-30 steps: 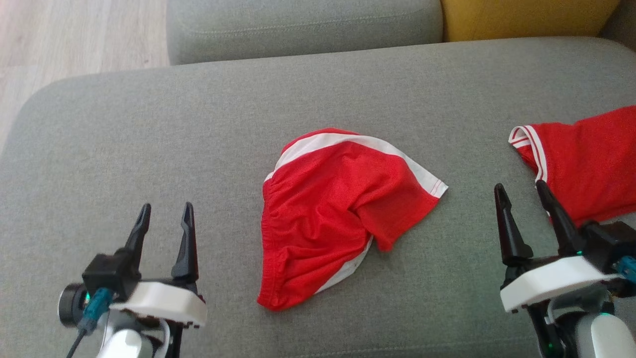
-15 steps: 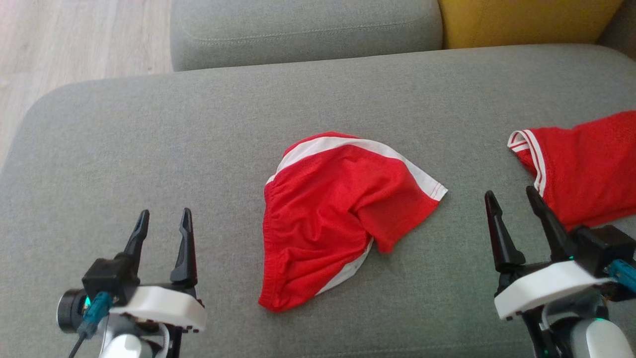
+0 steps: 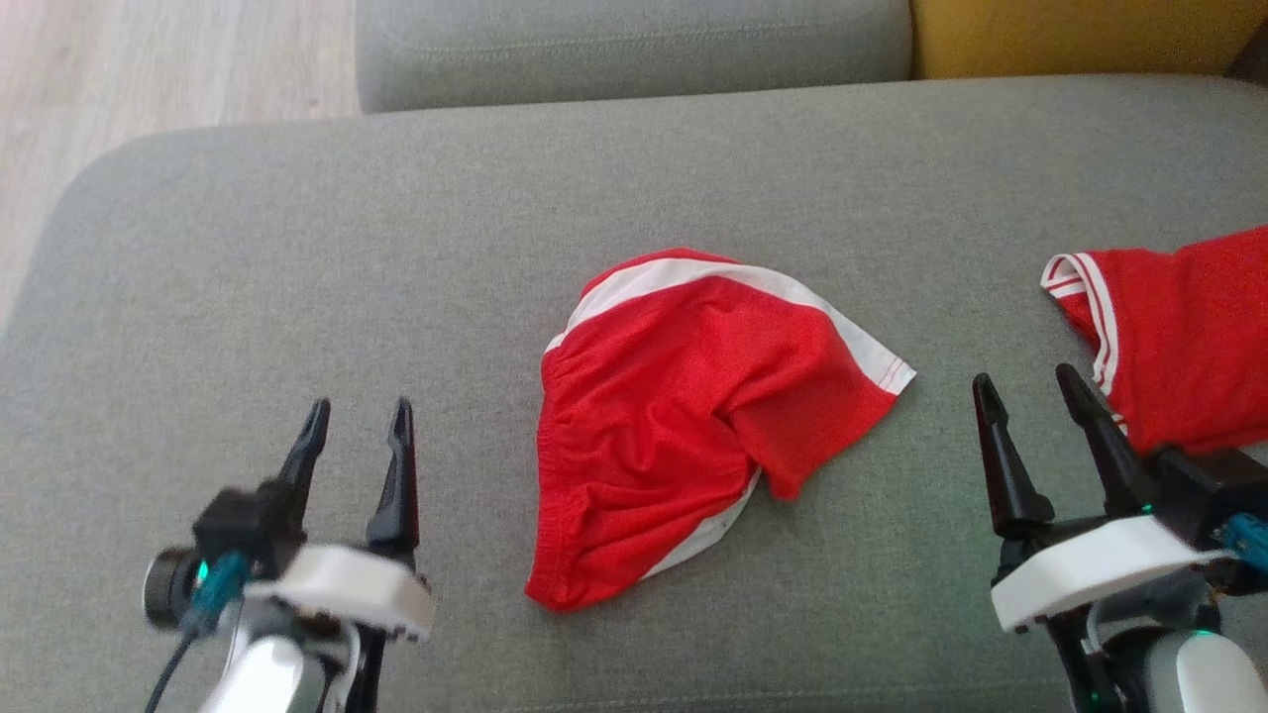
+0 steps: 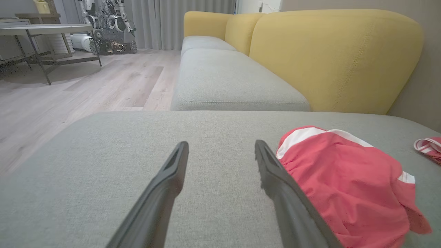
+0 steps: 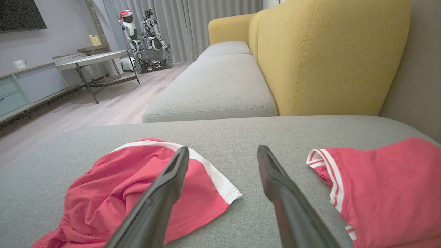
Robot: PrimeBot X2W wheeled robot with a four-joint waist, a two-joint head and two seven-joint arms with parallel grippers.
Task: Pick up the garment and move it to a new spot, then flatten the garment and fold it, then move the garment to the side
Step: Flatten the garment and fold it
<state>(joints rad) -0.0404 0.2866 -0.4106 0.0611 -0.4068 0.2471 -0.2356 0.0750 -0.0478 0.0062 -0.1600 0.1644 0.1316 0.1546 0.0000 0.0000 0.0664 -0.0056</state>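
Observation:
A crumpled red garment [image 3: 684,416] with white side stripes lies in the middle of the grey sofa cushion [image 3: 297,248]. It looks like a pair of shorts, bunched up with the waistband at the left. My left gripper [image 3: 360,406] hovers open to the left of it, fingers apart and empty. My right gripper [image 3: 1023,378] stands open to its right, also empty. In the left wrist view the garment [image 4: 344,172] lies just right of my left gripper [image 4: 221,144]. The right wrist view has the garment [image 5: 113,186] lying left of and behind my right gripper [image 5: 224,150].
A second red garment [image 3: 1189,337] with white trim lies at the cushion's right edge, close to my right gripper. Another grey seat cushion [image 3: 634,50] and a yellow backrest [image 3: 1080,35] sit beyond. Wooden floor [image 3: 149,69] lies to the left.
The whole head view has shifted slightly, so the camera moved. The garment lies as before, and both grippers stay open and empty; the left arm looks slightly blurred.

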